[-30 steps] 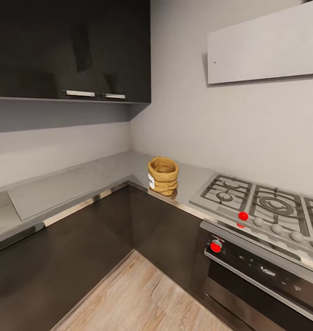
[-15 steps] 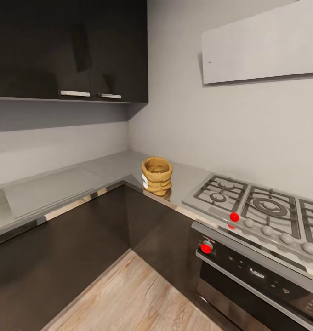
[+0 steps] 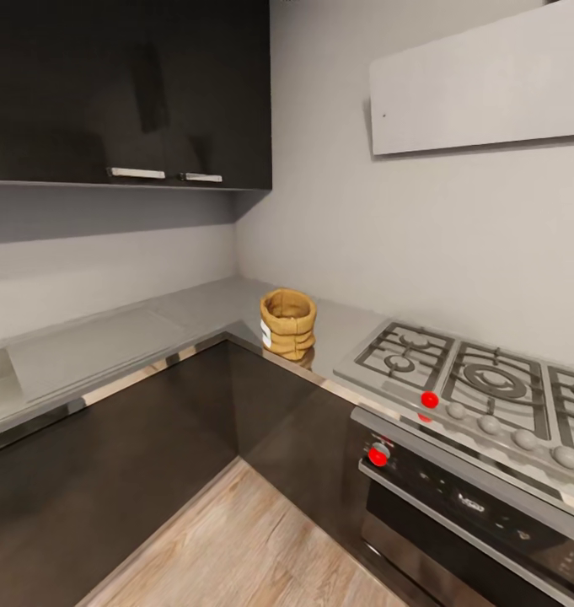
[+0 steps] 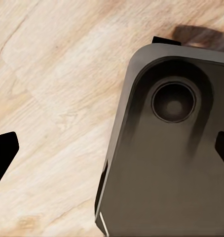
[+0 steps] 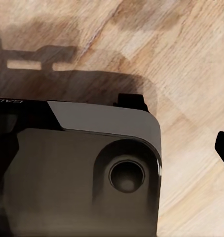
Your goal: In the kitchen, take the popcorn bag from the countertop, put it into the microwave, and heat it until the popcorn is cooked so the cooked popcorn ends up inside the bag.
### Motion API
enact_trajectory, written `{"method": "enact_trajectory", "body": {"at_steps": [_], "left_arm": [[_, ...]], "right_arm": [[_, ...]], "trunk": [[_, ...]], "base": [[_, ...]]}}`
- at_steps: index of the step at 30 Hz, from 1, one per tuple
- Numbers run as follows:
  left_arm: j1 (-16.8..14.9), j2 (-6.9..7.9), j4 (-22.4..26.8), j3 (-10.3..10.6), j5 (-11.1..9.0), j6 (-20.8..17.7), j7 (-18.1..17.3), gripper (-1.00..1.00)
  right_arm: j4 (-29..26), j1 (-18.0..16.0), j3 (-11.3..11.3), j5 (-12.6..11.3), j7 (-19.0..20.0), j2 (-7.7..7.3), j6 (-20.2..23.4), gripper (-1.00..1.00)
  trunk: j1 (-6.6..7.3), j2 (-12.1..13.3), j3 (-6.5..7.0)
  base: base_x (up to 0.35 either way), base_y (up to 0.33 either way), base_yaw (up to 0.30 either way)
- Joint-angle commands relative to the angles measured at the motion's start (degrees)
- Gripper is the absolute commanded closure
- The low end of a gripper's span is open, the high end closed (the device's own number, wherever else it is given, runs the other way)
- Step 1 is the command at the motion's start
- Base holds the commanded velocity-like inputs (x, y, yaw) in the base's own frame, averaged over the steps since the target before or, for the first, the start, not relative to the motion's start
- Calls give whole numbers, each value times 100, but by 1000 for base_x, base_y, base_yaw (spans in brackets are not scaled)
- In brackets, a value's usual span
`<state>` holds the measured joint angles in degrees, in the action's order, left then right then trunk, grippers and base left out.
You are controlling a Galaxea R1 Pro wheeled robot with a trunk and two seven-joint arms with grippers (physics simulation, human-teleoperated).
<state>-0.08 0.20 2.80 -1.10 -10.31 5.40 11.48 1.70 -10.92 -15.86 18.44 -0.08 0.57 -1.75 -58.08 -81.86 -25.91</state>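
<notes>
- Head view had swung between a second ago and half a second ago, then matched the last half second; the things only seemed to slide, so the camera had turned and stopped. Judged: approach drive over or pausing, reach not yet begun.
- Left gripper (image 4: pixel 112 148): dark fingertips at opposite edges of its wrist view, spread wide, nothing between them, hanging over the robot base (image 4: pixel 166 163) and wood floor (image 4: pixel 53 74).
- Right gripper (image 5: pixel 223 148): one dark fingertip at the frame edge over the floor; cannot tell whether spread or closed.
- Dark cabinet fronts (image 3: pixel 135 455) met in an inner corner, with the oven (image 3: pixel 472 514) and its red knob (image 3: pixel 377 454) beside them.
- Popcorn bag (image 3: pixel 287 323) stood upright near the tabletop (image 3: pixel 109 346) front edge, just past the inner corner, near the hob (image 3: pixel 464 379) but apart from it.
- Farther: grey walls, dark wall cupboards (image 3: pixel 126 84), pale hood (image 3: pixel 480 80).
</notes>
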Motion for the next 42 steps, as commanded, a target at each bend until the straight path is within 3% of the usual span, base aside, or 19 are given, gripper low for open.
{"method": "enact_trajectory", "body": {"at_steps": [1,33,42], "left_arm": [[-1,-2,2,-6,-34,25,3,-100],[-1,15,2,1,-33,20,-41,-100],[-1,15,2,-2,-33,28,-41,-100]], "right_arm": [[15,-8,-48,46,-1,-3,-18,-100],[15,-7,-41,49,23,14,63,-100],[15,-7,-31,54,28,4,58,-100]], "trunk": [[23,38,13],[682,1242,549],[857,1563,619]], "base": [[0,0,0],[0,0,0],[0,0,0]]}}
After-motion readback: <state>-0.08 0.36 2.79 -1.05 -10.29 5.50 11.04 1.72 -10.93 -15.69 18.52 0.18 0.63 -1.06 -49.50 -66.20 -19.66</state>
